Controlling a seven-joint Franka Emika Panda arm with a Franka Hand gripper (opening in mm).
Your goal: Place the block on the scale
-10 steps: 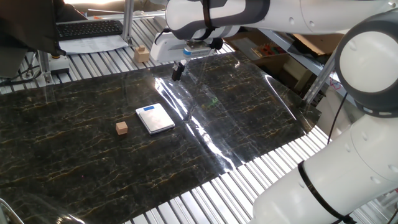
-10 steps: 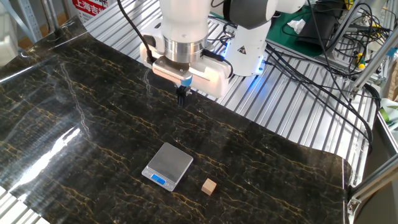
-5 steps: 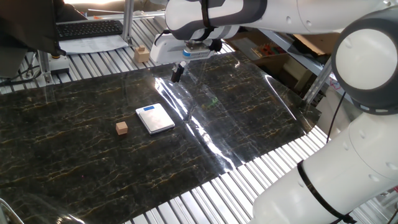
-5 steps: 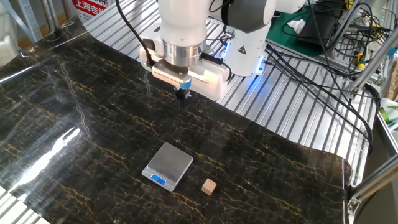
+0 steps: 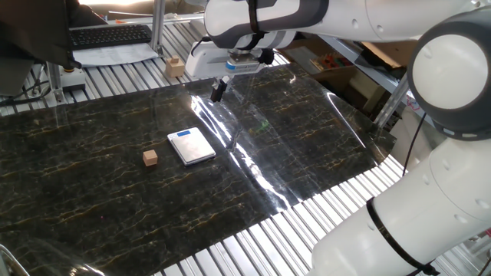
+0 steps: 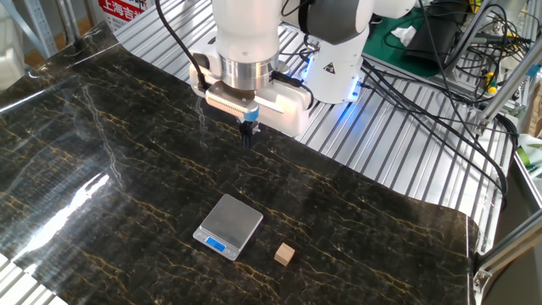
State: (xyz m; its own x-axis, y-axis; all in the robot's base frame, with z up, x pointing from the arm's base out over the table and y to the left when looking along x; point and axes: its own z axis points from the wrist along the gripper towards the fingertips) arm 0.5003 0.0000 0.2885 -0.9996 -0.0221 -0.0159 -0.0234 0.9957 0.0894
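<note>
One block point(image 5: 149, 157), one scale point(image 5: 191, 146), one pincer point(image 5: 218, 90) shut and empty.

bare mat point(image 6: 127, 169) separates tool point(image 6: 246, 134) from scale point(image 6: 229, 224).

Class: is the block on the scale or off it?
Off. The block lies on the dark mat beside the scale, apart from it; the scale's plate is bare.
</note>
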